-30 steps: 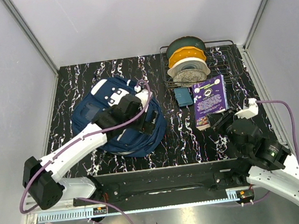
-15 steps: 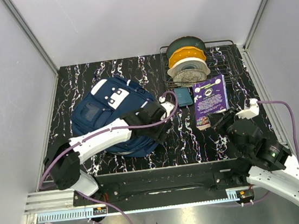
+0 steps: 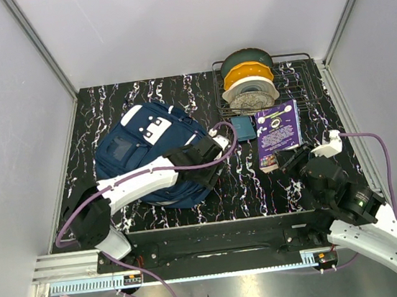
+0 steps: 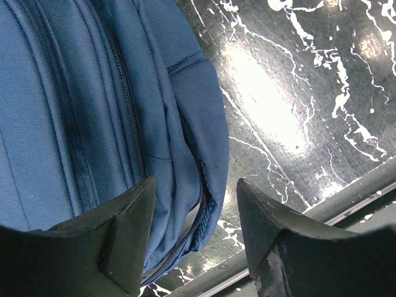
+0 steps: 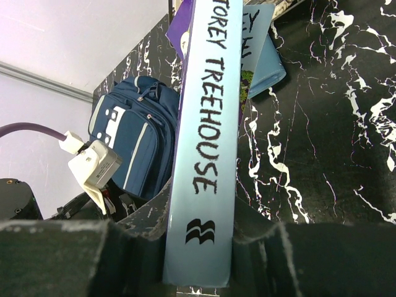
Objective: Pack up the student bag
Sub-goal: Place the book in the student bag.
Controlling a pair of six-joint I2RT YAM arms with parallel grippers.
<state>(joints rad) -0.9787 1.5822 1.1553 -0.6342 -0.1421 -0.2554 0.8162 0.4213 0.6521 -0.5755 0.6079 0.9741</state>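
Observation:
The student bag (image 3: 141, 152) is a navy backpack with white trim, lying flat at the table's left-centre. My left gripper (image 3: 202, 170) is open over the bag's near right edge. In the left wrist view its fingers straddle that edge (image 4: 195, 185), where a zipper (image 4: 199, 213) gapes slightly in the blue fabric (image 4: 74, 111). My right gripper (image 3: 281, 158) is shut on the near end of a purple book (image 3: 280, 125). In the right wrist view it (image 5: 199, 210) clamps the book's pale blue spine (image 5: 207, 124), lettered "STOREY TREEHOUSE". The bag shows behind it (image 5: 133, 136).
A small teal case (image 3: 243, 127) lies beside the book, also seen in the right wrist view (image 5: 270, 65). A wire rack (image 3: 305, 70) at the back right holds several plates and bowls. The black rail of the table's front edge (image 4: 346, 198) runs just beyond the left fingers.
My left gripper has moved off the top of the bag, right and nearer, to its near right edge, then eased slightly back left. The right gripper and the book have barely moved.

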